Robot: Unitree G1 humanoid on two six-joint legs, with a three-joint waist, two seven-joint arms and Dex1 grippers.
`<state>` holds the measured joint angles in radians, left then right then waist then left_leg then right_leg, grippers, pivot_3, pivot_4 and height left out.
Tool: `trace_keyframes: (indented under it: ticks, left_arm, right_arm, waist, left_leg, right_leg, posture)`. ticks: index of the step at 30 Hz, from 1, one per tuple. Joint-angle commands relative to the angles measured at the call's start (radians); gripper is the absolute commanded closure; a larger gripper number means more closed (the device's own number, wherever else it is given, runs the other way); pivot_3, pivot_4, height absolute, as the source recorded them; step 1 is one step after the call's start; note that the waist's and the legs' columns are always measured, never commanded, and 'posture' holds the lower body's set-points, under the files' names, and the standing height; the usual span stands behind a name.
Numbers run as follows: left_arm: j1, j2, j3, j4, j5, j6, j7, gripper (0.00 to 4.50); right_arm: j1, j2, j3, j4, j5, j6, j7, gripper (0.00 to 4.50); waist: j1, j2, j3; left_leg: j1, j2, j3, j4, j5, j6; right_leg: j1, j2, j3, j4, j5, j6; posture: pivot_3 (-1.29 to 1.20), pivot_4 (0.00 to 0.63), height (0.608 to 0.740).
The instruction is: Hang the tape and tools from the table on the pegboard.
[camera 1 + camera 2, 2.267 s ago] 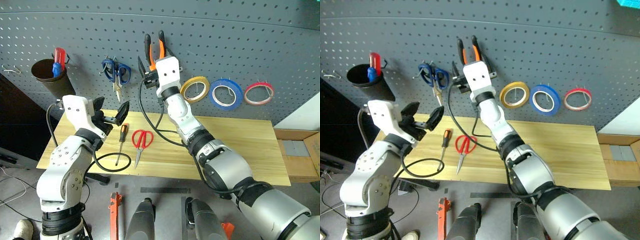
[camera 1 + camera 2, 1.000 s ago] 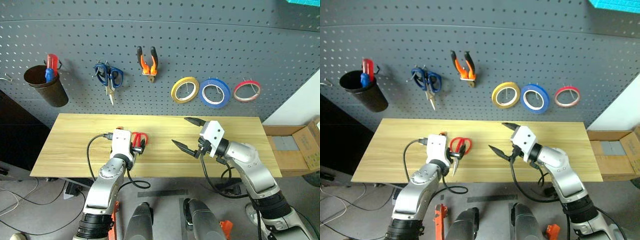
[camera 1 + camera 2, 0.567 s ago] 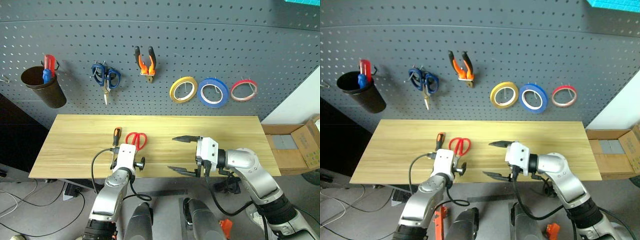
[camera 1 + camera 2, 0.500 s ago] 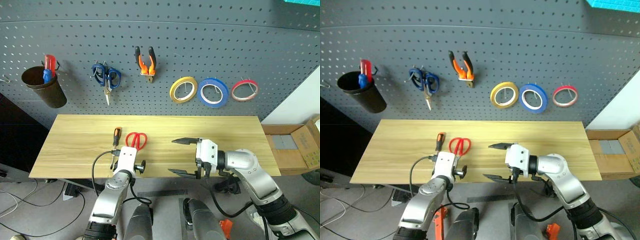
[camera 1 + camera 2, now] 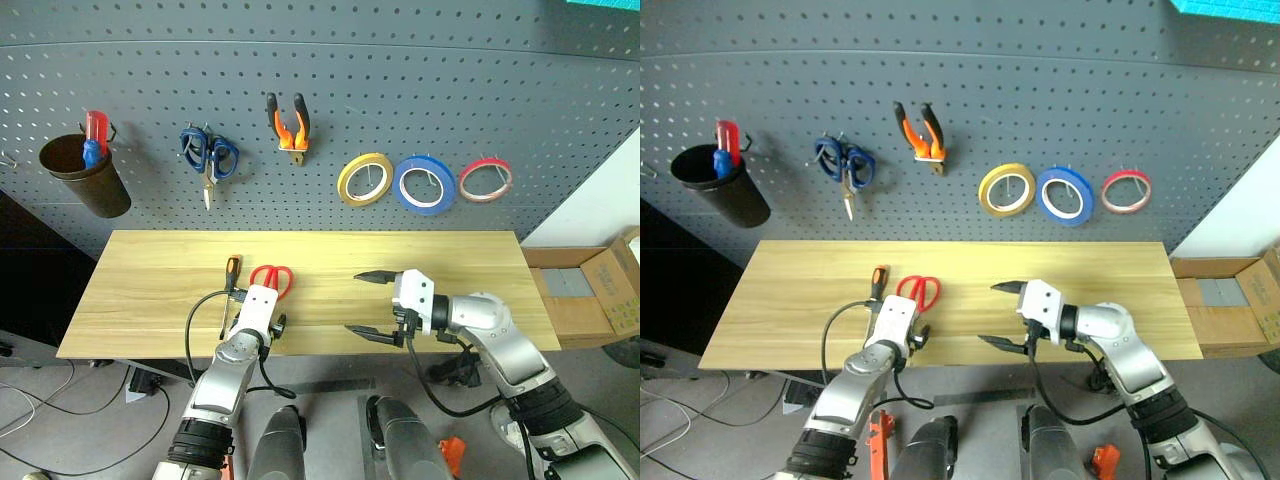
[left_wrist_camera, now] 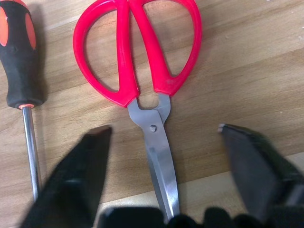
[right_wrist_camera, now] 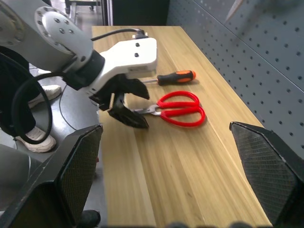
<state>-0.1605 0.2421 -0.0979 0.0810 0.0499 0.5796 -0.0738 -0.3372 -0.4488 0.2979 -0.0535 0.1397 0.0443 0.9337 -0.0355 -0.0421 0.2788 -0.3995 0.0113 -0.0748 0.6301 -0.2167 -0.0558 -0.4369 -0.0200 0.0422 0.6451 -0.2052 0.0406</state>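
The red-handled scissors (image 5: 271, 279) lie on the table (image 5: 150, 290) beside the orange-and-black screwdriver (image 5: 230, 274). My left gripper (image 6: 161, 129) is low over the scissors, open, one finger on each side of the blades (image 6: 161, 159), handles (image 6: 137, 47) pointing away. The screwdriver (image 6: 21, 57) lies parallel next to them. My right gripper (image 5: 354, 302) hovers open and empty over the table's middle, pointing at the left gripper (image 7: 126, 111). On the pegboard (image 5: 400, 80) hang the orange-and-black pliers (image 5: 291, 120) and the red tape (image 5: 485, 179).
Also hanging on the pegboard are a dark cup (image 5: 85, 180) holding a red and a blue handle, blue-handled scissors (image 5: 207, 155), a yellow tape roll (image 5: 364, 179) and a blue one (image 5: 424, 185). A cardboard box (image 5: 600, 290) sits past the table's right end.
The right gripper has left the pliers hanging on the pegboard and dropped over the table, turning left. The left gripper has sunk onto the scissors' blades.
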Motion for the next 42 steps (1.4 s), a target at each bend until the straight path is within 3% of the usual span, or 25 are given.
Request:
trace_keyframes:
  ticks: [1,7,19,22,32,42]
  left_arm:
    - [0.021,-0.003,0.002,-0.007,0.019,0.009,0.005,2.31]
    - [0.047,-0.007,0.018,-0.042,0.028,0.02,0.018,4.4]
    - [0.057,-0.02,0.042,-0.058,0.022,-0.005,0.016,4.48]
    - [0.055,-0.024,0.044,-0.065,0.028,-0.016,0.019,3.86]
    - [0.04,-0.017,0.113,-0.022,0.002,-0.028,0.002,0.4]
    - [-0.037,0.008,0.14,0.107,-0.08,-0.014,-0.14,0.4]
  right_arm:
    - [-0.01,0.004,-0.018,-0.017,0.011,-0.02,0.002,0.0]
    - [-0.017,0.015,-0.016,-0.002,0.005,-0.032,0.0,0.0]
    - [-0.06,0.027,-0.02,0.056,0.002,-0.071,0.012,0.0]
    - [-0.066,0.028,-0.018,0.07,-0.002,-0.084,0.014,0.0]
    - [-0.068,0.036,-0.015,0.075,-0.001,-0.091,0.012,0.0]
    - [-0.067,0.027,-0.021,0.071,0.002,-0.083,0.012,0.0]
  waist:
    - [0.0,0.0,0.0]
    - [0.0,0.0,0.0]
    - [0.001,0.001,-0.001]
    - [0.002,0.0,0.0]
    - [0.003,0.001,0.0]
    - [0.003,0.001,-0.001]
  left_leg:
    - [0.0,0.0,0.0,0.0,0.0,0.0]
    - [0.0,0.0,0.0,0.0,0.0,0.0]
    - [0.0,0.0,0.0,0.0,0.0,0.0]
    - [0.0,0.0,0.0,0.0,0.0,0.0]
    - [0.0,0.0,0.0,0.0,0.0,0.0]
    - [0.0,0.0,0.0,0.0,0.0,0.0]
  right_leg:
    - [0.0,0.0,0.0,0.0,0.0,0.0]
    - [0.0,0.0,0.0,0.0,0.0,0.0]
    - [0.0,0.0,0.0,0.0,0.0,0.0]
    - [0.0,0.0,0.0,0.0,0.0,0.001]
    - [0.0,0.0,0.0,0.0,0.0,0.001]
    - [0.0,0.0,0.0,0.0,0.0,0.001]
  posture:
    - [-0.05,0.261,0.74]
    - [-0.03,0.248,0.74]
    - [-0.01,0.23,0.74]
    - [0.0,0.235,0.74]
    - [0.0,0.244,0.74]
    - [-0.01,0.251,0.74]
